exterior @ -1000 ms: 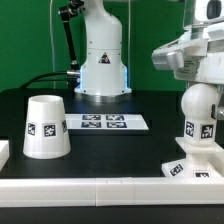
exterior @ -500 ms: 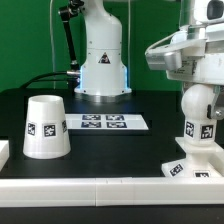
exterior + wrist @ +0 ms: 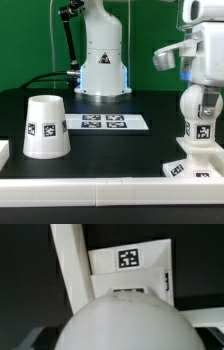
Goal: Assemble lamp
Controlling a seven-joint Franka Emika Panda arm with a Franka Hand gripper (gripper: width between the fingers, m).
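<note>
My gripper (image 3: pixel 203 98) sits at the bulb (image 3: pixel 201 128) head, on the exterior view's right. There's a finger on either side, but I can't tell from either cam whether they're clamped or slack. The bulb stands upright on the base (image 3: pixel 188 168), near side of the table, just beside the white rail (image 3: pixel 90 186).

Risks, imo:
- If the bulb isn't fully seated and I pull or twist off-axis, it could tip or drag the base w/ it.
- The round head looks slick, so it may slip.
- The base could jam against the rail.

Containers: the shade (image 3: pixel 45 125) stands well apart on the exterior view's left, prob. wide end down — inside hidden, nothing visible in it. The base carries the bulb.
</note>
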